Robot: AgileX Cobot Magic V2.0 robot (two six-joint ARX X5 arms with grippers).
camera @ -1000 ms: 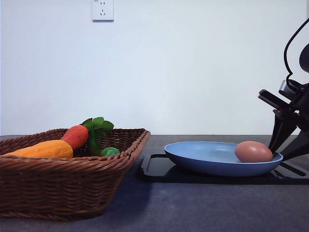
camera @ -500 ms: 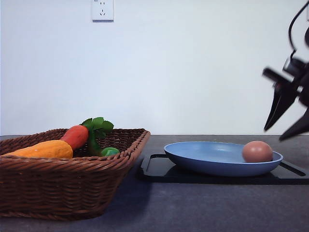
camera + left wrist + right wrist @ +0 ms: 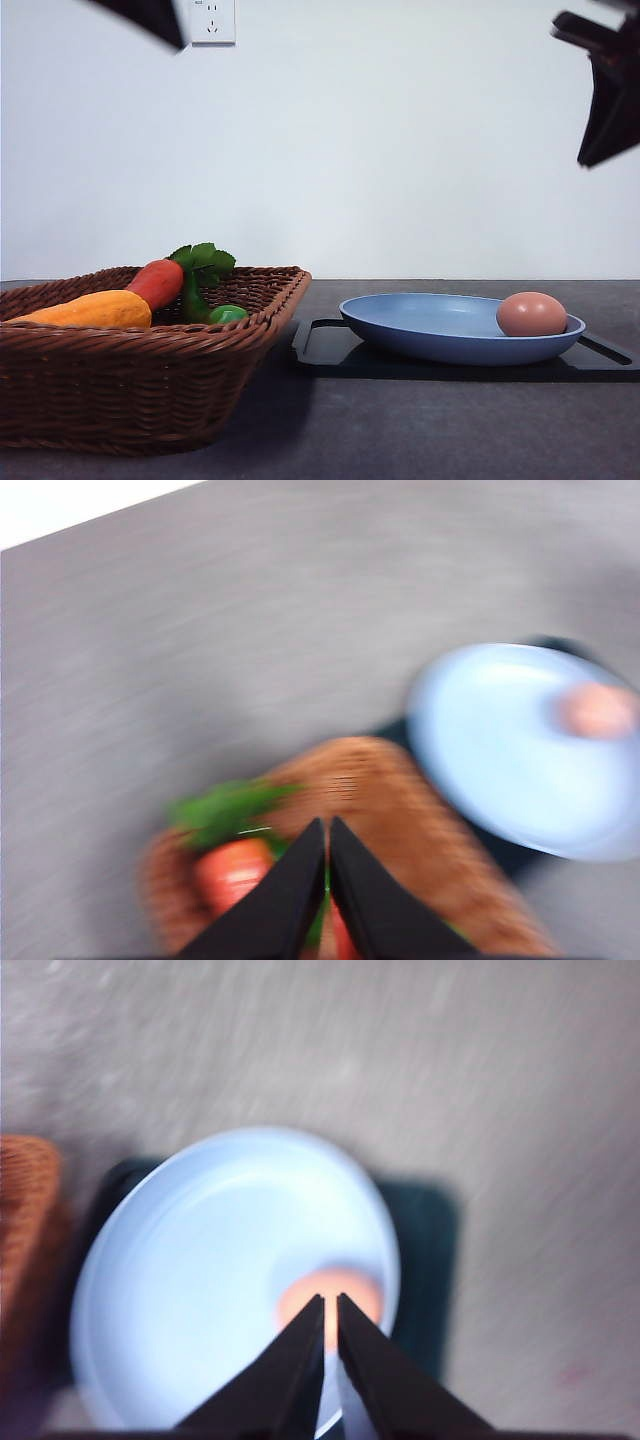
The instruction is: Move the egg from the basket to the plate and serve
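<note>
While egg (image 3: 531,313) rests in plate (image 3: 440,330), basket (image 3: 130,385) holds vegetables (image 3: 125,295)

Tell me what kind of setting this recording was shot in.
Probably a staged lab tabletop, not a real kitchen: a bare dark table, a plain white wall with a socket, and toy-like vegetables in a wicker basket.

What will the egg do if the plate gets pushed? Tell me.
The egg is smooth and oval, lying loose near the right rim of the shallow plate, so it will probably roll. The raised rim may hold it. Likely fragile.
</note>
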